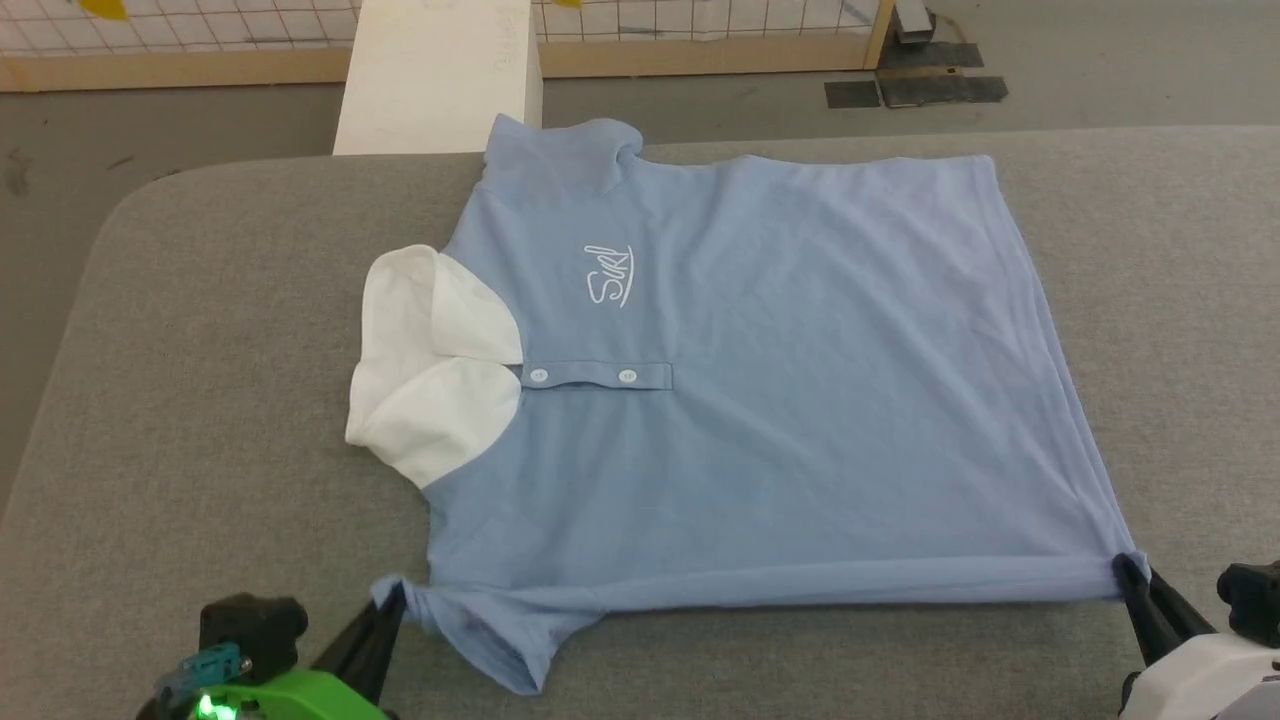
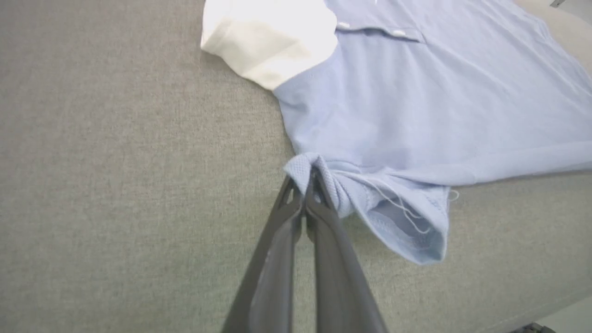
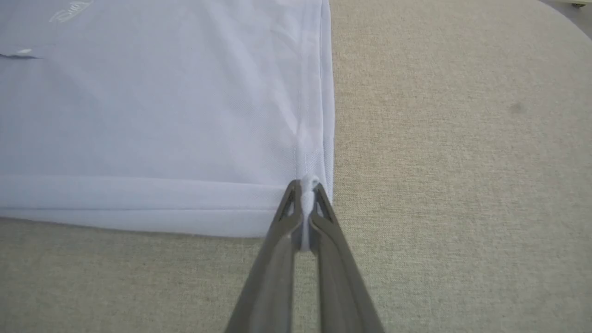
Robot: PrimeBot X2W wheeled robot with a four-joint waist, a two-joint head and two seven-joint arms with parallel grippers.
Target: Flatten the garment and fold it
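The garment (image 1: 760, 380), a light blue polo shirt with a white collar (image 1: 430, 370) and white chest script, lies spread flat on the grey table, collar to the left and hem to the right. Its near edge is stretched taut between my two grippers. My left gripper (image 1: 395, 600) is shut on the garment (image 2: 416, 101) at the near shoulder, beside the short sleeve (image 2: 407, 226), with cloth bunched at the left gripper (image 2: 307, 173). My right gripper (image 1: 1130, 568) is shut on the near hem corner, where the garment (image 3: 162, 115) pinches into the right gripper (image 3: 305, 185).
The grey padded table (image 1: 200, 400) has bare cloth on every side of the shirt; its rounded far-left corner and far edge show. A white block (image 1: 440, 70) stands behind the table, with a wooden-framed mesh fence (image 1: 700, 30) and dark floor mats (image 1: 915, 85) beyond.
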